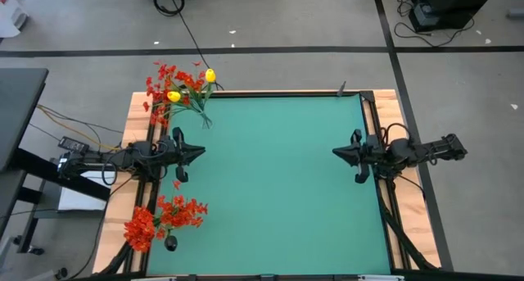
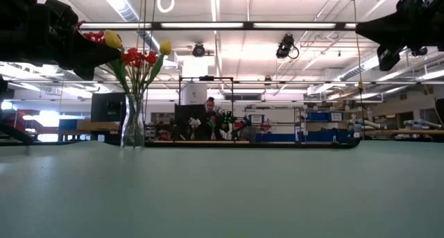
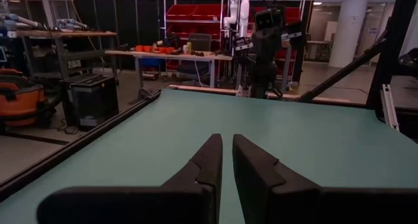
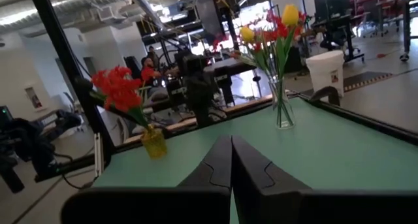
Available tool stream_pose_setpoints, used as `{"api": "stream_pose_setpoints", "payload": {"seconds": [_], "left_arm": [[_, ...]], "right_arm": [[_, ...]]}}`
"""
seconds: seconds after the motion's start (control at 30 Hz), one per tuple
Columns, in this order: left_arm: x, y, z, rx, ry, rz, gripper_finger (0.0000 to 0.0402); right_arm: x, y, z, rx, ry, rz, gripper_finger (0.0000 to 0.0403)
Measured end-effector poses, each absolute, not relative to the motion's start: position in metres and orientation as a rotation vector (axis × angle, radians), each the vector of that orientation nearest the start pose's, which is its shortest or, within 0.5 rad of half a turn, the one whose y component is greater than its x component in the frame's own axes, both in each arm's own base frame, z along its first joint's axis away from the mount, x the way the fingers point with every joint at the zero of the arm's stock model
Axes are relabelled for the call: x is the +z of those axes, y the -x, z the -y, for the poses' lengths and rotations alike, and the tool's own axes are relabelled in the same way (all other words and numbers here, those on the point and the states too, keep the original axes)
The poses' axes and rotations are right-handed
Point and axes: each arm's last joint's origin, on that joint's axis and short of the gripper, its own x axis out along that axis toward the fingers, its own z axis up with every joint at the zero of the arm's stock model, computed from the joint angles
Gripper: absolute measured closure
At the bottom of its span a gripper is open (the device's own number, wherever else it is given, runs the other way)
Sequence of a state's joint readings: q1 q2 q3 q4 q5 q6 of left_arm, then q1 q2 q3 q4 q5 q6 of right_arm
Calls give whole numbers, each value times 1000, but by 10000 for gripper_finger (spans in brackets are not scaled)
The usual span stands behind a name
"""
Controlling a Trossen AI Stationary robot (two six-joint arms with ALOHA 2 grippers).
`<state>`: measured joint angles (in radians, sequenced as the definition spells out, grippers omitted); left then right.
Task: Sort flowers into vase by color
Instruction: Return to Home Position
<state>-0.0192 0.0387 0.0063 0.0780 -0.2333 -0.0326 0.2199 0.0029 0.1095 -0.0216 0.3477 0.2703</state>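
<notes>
A clear glass vase (image 1: pixel 205 120) stands at the table's far left corner and holds red sprays and two yellow buds (image 1: pixel 173 96); it also shows in the low view (image 2: pixel 133 127) and the right wrist view (image 4: pixel 282 110). A small yellow vase (image 4: pixel 154 144) at the near left edge holds red blossoms (image 1: pixel 160 218). My left gripper (image 1: pixel 199 152) hovers over the table's left edge, its fingers (image 3: pixel 226 145) shut but for a thin slit. My right gripper (image 1: pixel 336 152) hovers over the right side, shut (image 4: pixel 230 149). Neither holds anything.
The green table top (image 1: pixel 278 191) lies bare between the two grippers. Dark rails run along the left and right edges over the wooden border (image 1: pixel 405 109). Beyond the far edge are shelves, benches and a person (image 2: pixel 210 123) in the room.
</notes>
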Motion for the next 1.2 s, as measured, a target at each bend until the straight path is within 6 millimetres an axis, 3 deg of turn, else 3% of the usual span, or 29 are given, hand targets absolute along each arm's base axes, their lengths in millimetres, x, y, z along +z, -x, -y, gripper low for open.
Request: {"api": "stream_pose_setpoints", "payload": {"seconds": [0.3, 0.63, 1.2], "left_arm": [[170, -99, -5, 213, 39, 50, 361], [170, -99, -5, 213, 39, 50, 361], [170, -99, -5, 213, 39, 50, 361]], "right_arm": [[172, -95, -11, -116, -331, 76, 395], [168, -99, -13, -99, -215, 29, 388], [167, -100, -13, -100, -213, 22, 369]]}}
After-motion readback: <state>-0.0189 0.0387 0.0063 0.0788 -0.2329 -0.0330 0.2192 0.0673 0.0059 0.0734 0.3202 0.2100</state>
